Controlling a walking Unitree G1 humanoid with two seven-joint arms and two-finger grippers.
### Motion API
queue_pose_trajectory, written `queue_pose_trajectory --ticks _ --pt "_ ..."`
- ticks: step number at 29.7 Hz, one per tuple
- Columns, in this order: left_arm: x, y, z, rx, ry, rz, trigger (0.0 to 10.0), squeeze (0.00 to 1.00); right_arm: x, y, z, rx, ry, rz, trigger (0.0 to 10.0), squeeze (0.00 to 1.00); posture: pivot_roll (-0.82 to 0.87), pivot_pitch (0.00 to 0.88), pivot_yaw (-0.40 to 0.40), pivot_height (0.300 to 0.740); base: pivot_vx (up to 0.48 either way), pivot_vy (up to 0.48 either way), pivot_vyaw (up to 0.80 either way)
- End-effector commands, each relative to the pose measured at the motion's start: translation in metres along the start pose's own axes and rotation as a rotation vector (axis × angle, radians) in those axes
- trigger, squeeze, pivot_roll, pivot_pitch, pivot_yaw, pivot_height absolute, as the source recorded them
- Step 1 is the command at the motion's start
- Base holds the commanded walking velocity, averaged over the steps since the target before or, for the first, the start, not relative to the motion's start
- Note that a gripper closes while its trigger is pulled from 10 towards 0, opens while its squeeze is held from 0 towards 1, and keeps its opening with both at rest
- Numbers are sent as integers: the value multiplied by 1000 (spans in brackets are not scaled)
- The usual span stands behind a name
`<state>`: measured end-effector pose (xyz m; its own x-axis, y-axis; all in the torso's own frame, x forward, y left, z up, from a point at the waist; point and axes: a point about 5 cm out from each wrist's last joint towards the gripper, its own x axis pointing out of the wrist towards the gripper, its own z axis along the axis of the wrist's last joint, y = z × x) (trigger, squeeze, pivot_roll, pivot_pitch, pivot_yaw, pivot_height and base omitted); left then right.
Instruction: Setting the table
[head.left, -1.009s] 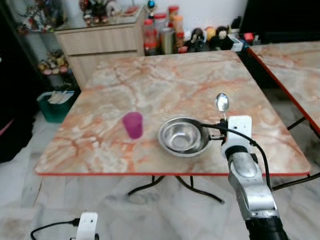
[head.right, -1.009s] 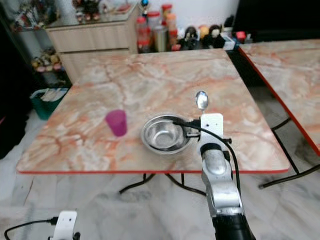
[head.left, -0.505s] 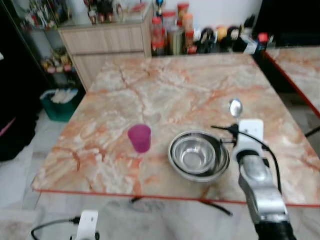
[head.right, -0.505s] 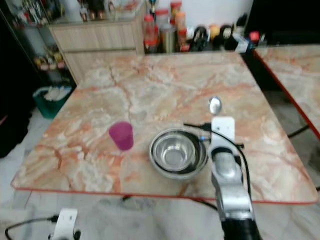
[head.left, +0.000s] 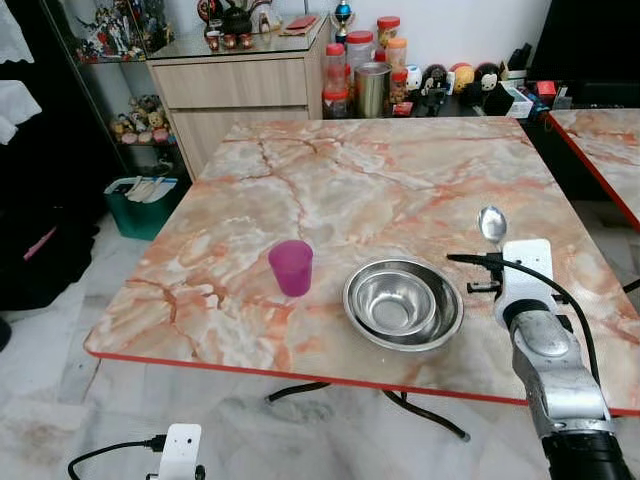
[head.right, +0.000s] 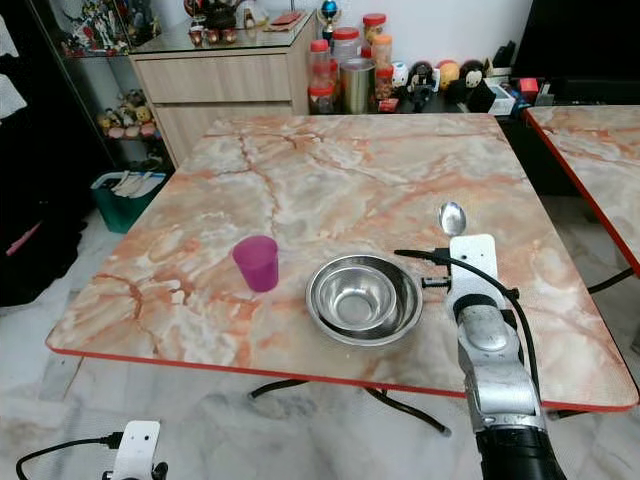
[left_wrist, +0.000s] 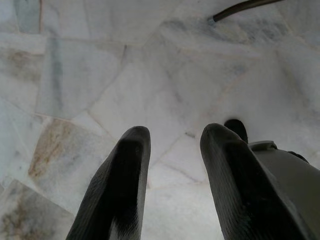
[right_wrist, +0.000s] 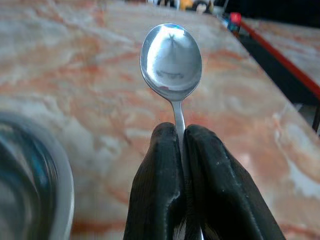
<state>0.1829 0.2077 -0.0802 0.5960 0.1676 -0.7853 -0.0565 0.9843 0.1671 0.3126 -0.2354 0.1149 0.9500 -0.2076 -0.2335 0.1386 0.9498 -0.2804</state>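
Note:
A steel bowl sits near the front edge of the marble table, with a purple cup to its left. My right gripper is shut on the handle of a metal spoon, held about level above the table just right of the bowl; the spoon's bowl end points away from me. The left gripper hangs low over the marble floor, open, with nothing between its fingers.
A wooden cabinet with jars and figurines stands behind the table. A second marble table is at the right. A green bin sits on the floor at the left.
The camera has shifted, so the table sits lower and more to the right in view. The right gripper still holds the spoon beside the bowl. The cup and bowl stay put.

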Motion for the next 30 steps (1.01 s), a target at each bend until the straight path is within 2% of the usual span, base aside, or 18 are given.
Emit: queue_pose_trajectory --ticks 1,12,16,20,26,30 --pt "-1 4 -5 -2 20 4 10000 0 4 -2 1 14 23 23 10000 0 -41 44 73 740 0 0 0" --pt "-1 4 -6 4 25 1 10000 0 6 3 -11 5 68 79 10000 0 -38 42 72 740 0 0 0" --pt "-1 4 -6 9 27 1 10000 0 4 19 -21 25 94 123 10000 0 -35 43 71 740 0 0 0" --pt "-1 5 -6 13 27 0 10000 0 3 28 -26 41 110 136 10000 0 -33 44 71 740 0 0 0" --pt "-1 4 -6 15 27 -1 10000 0 -1 36 -32 53 125 140 10000 0 -31 44 69 740 0 0 0" --pt "-1 4 -6 17 27 -3 10000 0 -2 35 -34 55 134 126 10000 0 -32 44 69 740 0 0 0"
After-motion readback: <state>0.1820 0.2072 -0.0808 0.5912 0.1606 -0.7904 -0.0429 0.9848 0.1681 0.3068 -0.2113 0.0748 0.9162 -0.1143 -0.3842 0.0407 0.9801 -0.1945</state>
